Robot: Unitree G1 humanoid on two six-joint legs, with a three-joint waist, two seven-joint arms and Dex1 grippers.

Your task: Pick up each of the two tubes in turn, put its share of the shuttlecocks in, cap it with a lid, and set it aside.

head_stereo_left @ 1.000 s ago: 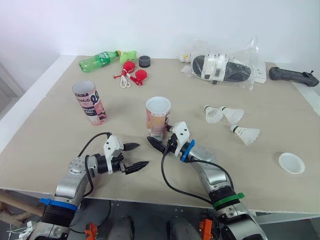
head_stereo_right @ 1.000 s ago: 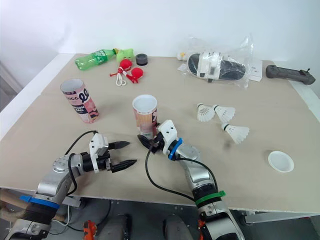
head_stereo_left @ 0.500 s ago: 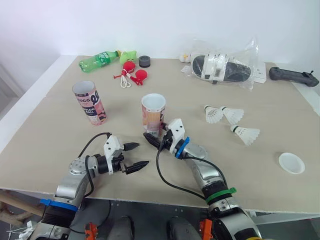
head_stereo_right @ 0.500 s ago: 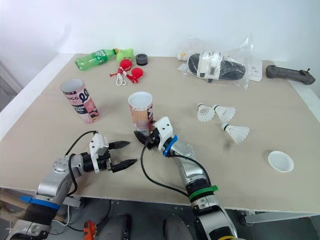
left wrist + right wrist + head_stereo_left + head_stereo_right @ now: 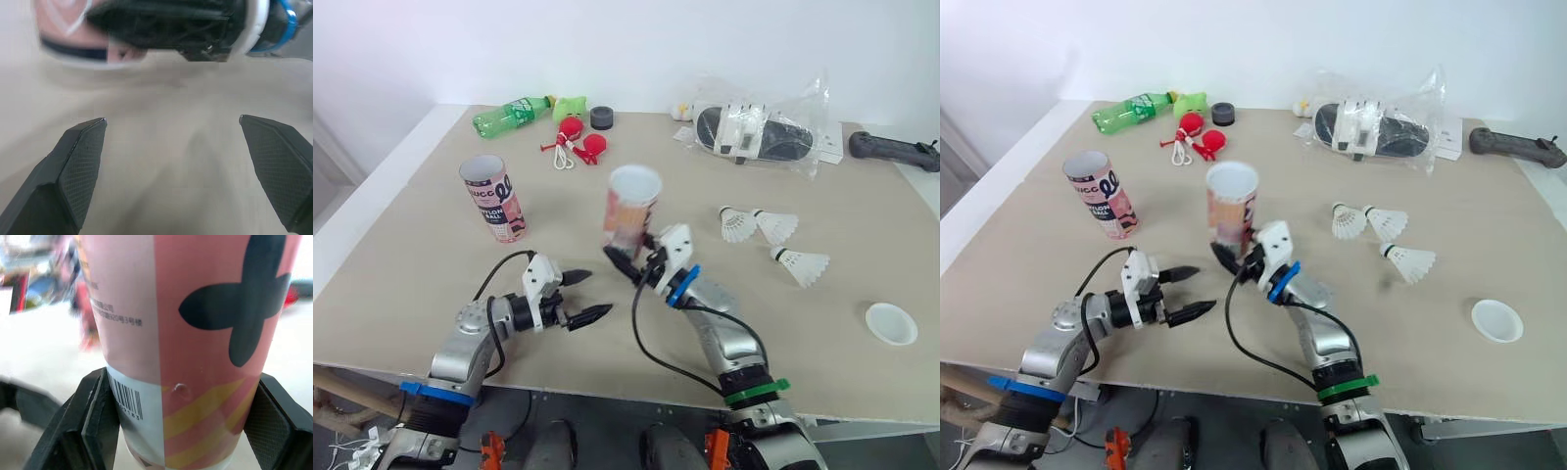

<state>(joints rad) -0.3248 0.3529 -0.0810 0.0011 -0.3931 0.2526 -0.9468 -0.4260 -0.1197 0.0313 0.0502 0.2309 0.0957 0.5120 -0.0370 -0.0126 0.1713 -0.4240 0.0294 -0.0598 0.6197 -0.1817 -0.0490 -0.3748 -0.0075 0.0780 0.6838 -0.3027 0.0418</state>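
Clearly, right pincer (image 5: 183, 382) grips the tube (image 5: 195, 298) beside its barcode (image 5: 128, 404).

The left arm lies low near the front edge of the desk (image 5: 401, 264). Its tool (image 5: 600, 292) points toward the right arm with fingers spread wide and nothing between them. The right arm reaches forward from the same edge, its tool (image 5: 628, 258) clamped round the base of a tube (image 5: 632, 201).

Bright even light, soft shadows, tube (image 5: 68, 44) blurred close-up.
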